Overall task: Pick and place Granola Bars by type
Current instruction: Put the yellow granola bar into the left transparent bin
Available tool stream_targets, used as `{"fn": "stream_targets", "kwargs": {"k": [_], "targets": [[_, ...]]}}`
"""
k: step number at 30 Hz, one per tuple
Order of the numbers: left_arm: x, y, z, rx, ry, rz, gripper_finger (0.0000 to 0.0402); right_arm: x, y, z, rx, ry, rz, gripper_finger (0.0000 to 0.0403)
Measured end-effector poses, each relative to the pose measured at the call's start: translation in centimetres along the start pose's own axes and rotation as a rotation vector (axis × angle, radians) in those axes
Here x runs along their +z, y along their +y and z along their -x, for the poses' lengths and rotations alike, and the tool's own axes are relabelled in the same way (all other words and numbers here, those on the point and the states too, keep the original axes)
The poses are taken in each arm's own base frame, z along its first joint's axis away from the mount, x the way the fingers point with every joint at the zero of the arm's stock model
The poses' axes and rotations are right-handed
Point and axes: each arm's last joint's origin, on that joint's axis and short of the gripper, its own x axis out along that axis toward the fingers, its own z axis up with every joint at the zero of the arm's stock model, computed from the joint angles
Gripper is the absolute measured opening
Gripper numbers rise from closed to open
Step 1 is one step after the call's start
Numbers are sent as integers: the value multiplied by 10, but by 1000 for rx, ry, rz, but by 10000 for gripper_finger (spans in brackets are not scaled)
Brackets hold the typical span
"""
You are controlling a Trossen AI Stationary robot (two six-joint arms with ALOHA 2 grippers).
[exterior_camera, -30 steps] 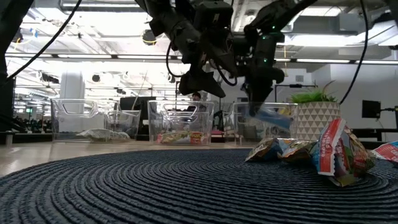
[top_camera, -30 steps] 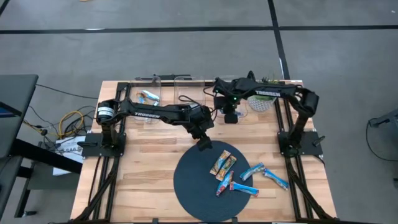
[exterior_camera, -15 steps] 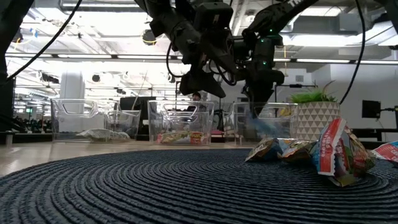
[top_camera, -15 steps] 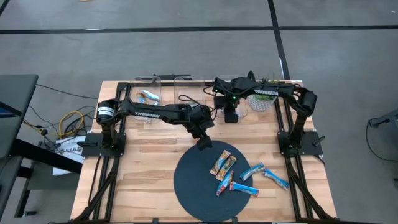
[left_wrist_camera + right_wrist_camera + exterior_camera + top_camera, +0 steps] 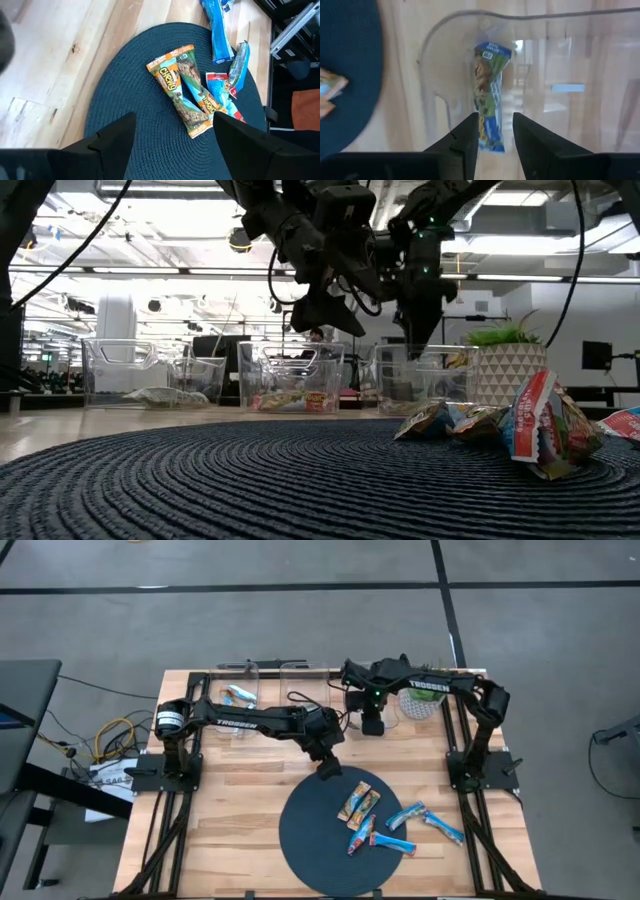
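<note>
Blue-wrapped granola bar point(image 5: 490, 95), seen hanging under right gripper point(image 5: 371, 726) 1.0 s ago in low view, now released; lies inside clear plastic bin point(image 5: 560, 30), upper centre of high view. Right fingers parted slightly, nothing held. Step judged: drop done, retreat + next pick due. Left gripper point(image 5: 172, 132) wide open, empty, poised above round dark-blue woven mat point(image 5: 310, 830), orange/green bars point(image 5: 182, 87) ahead. Next: descent onto one bar, others touching it. Bin walls close beside right fingers; straight lift needed. Mat's left half free for approach.
</note>
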Motion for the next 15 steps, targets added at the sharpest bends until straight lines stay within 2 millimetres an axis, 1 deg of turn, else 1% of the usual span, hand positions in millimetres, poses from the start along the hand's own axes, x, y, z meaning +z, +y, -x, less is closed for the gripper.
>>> {"fn": "stream_targets", "kwargs": {"k": [5, 8, 11, 15], "targets": [[1, 0, 0, 7, -9, -2, 261, 9, 2, 30, -5, -18, -52, 113], [1, 0, 0, 7, -13, -3, 261, 9, 9, 49, -10, -36, -69, 113], [1, 0, 0, 6, -13, -11, 261, 2, 21, 67, -14, -71, -88, 113], [1, 0, 0, 5, -12, -13, 261, -19, 41, 89, 1, -138, -124, 113]]}}
